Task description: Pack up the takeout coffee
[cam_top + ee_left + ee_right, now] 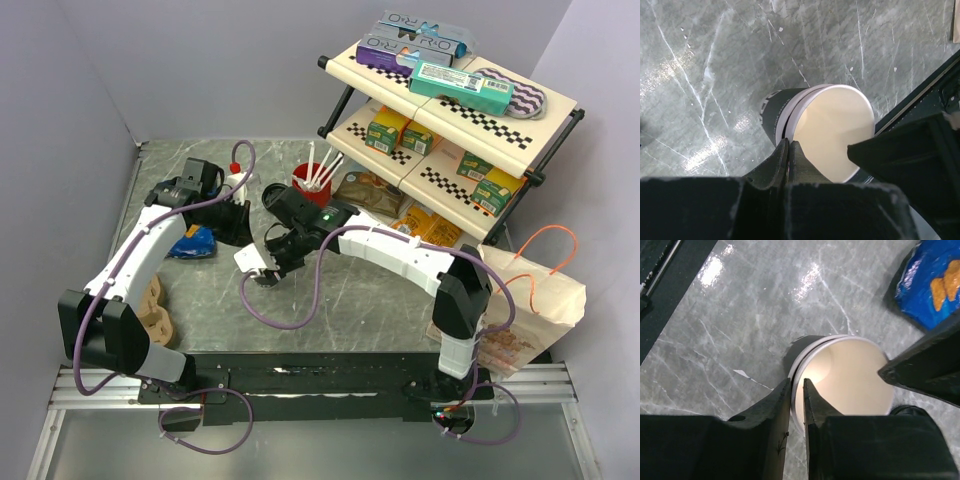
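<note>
Rims matter here: your left gripper (789,143) pinches the takeout coffee cup (835,130) by its wall left of centre, and the right gripper (796,383), narrowly spread, straddles the wall of the same cup.

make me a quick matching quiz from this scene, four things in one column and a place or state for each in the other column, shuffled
Things:
1. paper cup
2. red cup
3. blue snack bag
4. teal box

Place or state:
a. on the top shelf of the rack
b. holds white straws
c. no lid on it, cream inside showing
d. on the table beside the left arm

Pairs: 1-c, 2-b, 3-d, 4-a
</note>
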